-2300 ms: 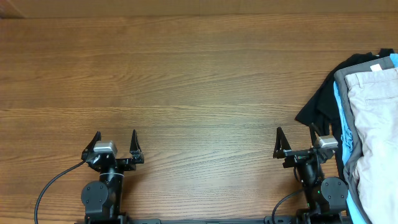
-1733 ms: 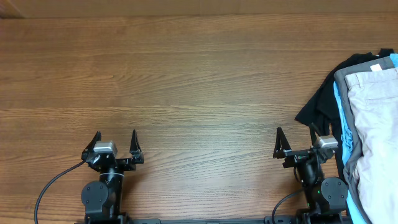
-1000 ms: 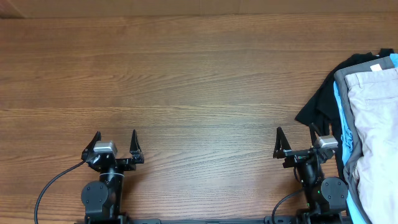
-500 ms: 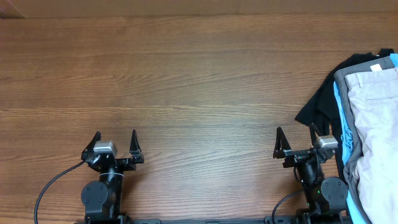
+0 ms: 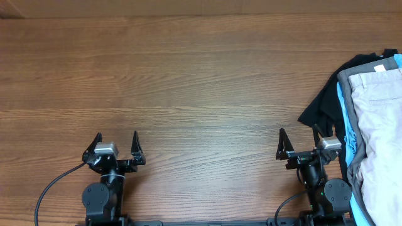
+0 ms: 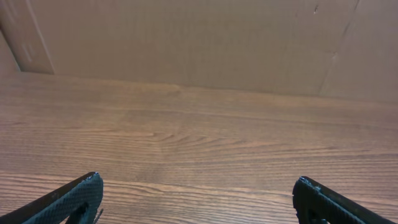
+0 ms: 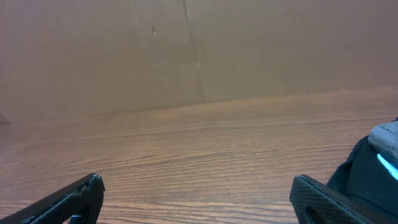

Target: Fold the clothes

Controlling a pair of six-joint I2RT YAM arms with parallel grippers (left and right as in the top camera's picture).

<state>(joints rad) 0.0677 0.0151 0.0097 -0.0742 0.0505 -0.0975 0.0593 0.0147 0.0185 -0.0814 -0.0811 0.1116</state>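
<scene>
The clothes, a pair of light beige shorts (image 5: 380,135), lie on top of a pile at the table's right edge, partly cut off by the frame. My right gripper (image 5: 299,139) stands open just left of that pile, near the front edge, with nothing between its fingers. In the right wrist view the right gripper (image 7: 198,186) has only bare wood between its fingertips, and the pile's dark edge (image 7: 367,174) shows at the right. My left gripper (image 5: 116,141) is open at the front left, far from the shorts; the left wrist view shows the left gripper (image 6: 198,185) over bare wood.
Under the shorts lie a grey garment (image 5: 352,169), a bright blue one (image 5: 343,119) and a black one (image 5: 326,100) that spreads left onto the wooden table (image 5: 188,81). A brown cardboard wall (image 6: 199,43) stands along the far side.
</scene>
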